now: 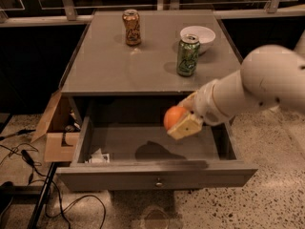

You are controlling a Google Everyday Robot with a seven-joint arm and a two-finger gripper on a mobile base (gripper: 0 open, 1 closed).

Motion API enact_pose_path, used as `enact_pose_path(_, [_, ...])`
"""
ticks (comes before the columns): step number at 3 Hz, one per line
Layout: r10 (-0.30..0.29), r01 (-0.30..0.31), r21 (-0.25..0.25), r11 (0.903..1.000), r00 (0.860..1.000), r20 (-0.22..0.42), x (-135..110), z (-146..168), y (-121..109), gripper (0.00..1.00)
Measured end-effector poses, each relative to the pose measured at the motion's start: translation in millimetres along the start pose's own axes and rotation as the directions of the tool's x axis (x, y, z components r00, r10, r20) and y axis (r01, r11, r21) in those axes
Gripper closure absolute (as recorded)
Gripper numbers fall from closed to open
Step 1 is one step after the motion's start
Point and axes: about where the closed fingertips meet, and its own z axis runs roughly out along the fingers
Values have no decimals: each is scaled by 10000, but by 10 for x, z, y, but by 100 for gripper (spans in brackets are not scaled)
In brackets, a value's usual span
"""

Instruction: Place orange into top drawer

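Note:
The orange (172,116) is round and smooth, held in my gripper (183,118), which is shut on it. The gripper hangs over the right-middle of the open top drawer (157,174), a little above its floor, and casts a shadow there. The drawer is a wide shallow grey tray pulled fully out, with a small round metal knob (159,182) on its front panel. My white arm (257,87) reaches in from the right.
On the grey tabletop (119,66) stand an orange-brown patterned can (132,27), a green can (188,55) and a white bowl (198,36). A small packet (98,157) lies in the drawer's left front corner. A cardboard box (55,128) and cables (28,166) are on the floor at left.

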Motion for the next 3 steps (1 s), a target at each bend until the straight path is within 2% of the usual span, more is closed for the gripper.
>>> enact_pose_path(1, [21,-20,-14,10000,9996,270,295,233,91,100])
enact_pose_path(2, [-116,115,16,9999,9930,1176,492,561,122,100])
enact_pose_path(3, [-382,380,40,9993,9916,1236,513,608,113,100])
